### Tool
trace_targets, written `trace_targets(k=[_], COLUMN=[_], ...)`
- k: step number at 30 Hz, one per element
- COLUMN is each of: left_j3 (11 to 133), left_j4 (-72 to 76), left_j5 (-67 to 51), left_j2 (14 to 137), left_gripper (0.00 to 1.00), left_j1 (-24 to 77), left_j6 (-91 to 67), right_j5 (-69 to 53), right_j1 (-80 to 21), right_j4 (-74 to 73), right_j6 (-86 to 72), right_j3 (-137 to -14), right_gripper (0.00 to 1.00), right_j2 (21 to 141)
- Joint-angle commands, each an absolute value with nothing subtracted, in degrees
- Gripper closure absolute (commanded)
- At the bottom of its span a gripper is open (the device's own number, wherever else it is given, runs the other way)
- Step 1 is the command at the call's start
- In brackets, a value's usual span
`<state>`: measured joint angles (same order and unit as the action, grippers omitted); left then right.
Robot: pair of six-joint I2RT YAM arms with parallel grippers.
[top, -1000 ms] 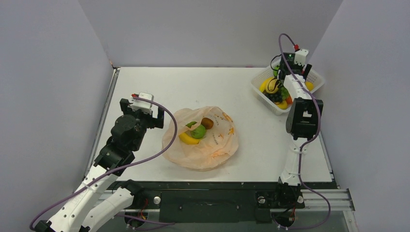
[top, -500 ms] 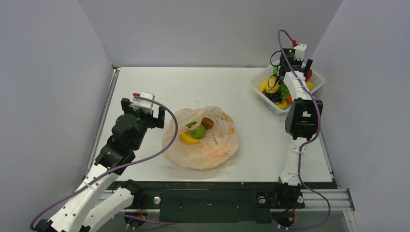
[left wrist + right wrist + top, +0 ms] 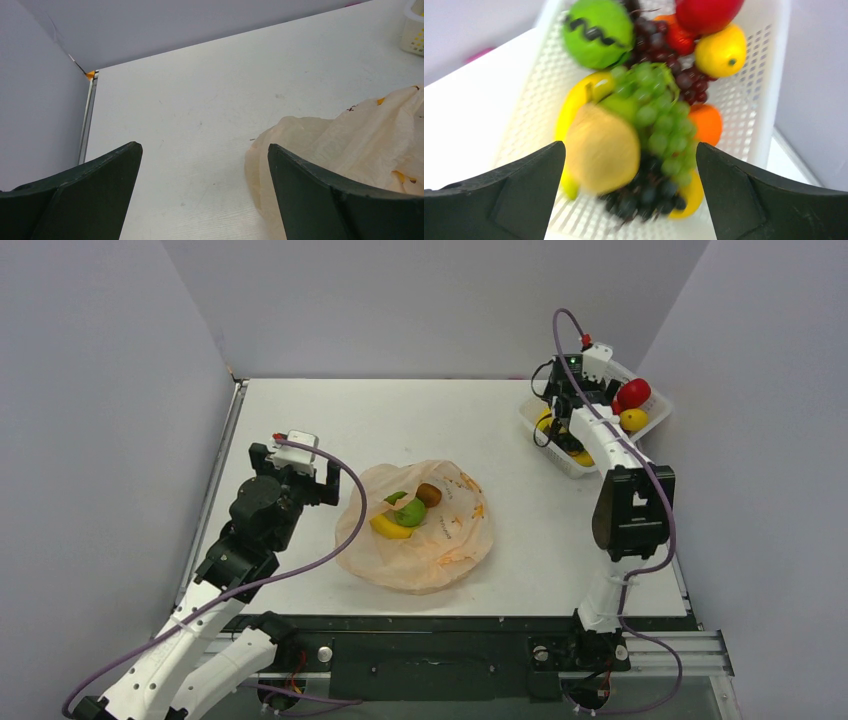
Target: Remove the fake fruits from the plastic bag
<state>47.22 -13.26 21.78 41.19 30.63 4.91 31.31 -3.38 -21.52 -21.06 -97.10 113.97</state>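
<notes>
hovering over the basket (image 3: 769,75), the right tool (image 3: 629,147) gapes wide, empty; the left tool (image 3: 202,147), equally spread and empty, sits beside the bag (image 3: 415,540) with fruits (image 3: 408,512) inside.

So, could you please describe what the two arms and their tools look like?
Left arm and right arm: white links, black joint housings. A purple cable loops along each to a white wrist box with a red plug. Left tool and right tool have dark wedge-shaped fingers.
</notes>
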Motion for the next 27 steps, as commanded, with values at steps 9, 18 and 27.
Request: trace_targets(k=[9, 18, 27], left_j3=[47.7, 47.4, 47.3], left_j4=[-10.9, -11.1, -11.1], left_j5=[21.3, 22.2, 22.6], left_j2=[40.4, 42.0, 44.8], left_gripper=[0.03, 0.02, 0.02], left_j1=[30.5, 30.7, 30.8], left_j6=[4.4, 4.6, 4.8], right_j5=[24.1, 28.3, 26.9], right_j1=[-20.8, -33.3, -52.6], right_j4=[-12.0, -16.0, -14.6], right_j6=[-34.1, -25.3, -18.7], right_j3=[-74.1, -62.7, -57.7], right_gripper=[0.08, 0.12, 0.07], right_j2=[88.7, 70.0, 62.5])
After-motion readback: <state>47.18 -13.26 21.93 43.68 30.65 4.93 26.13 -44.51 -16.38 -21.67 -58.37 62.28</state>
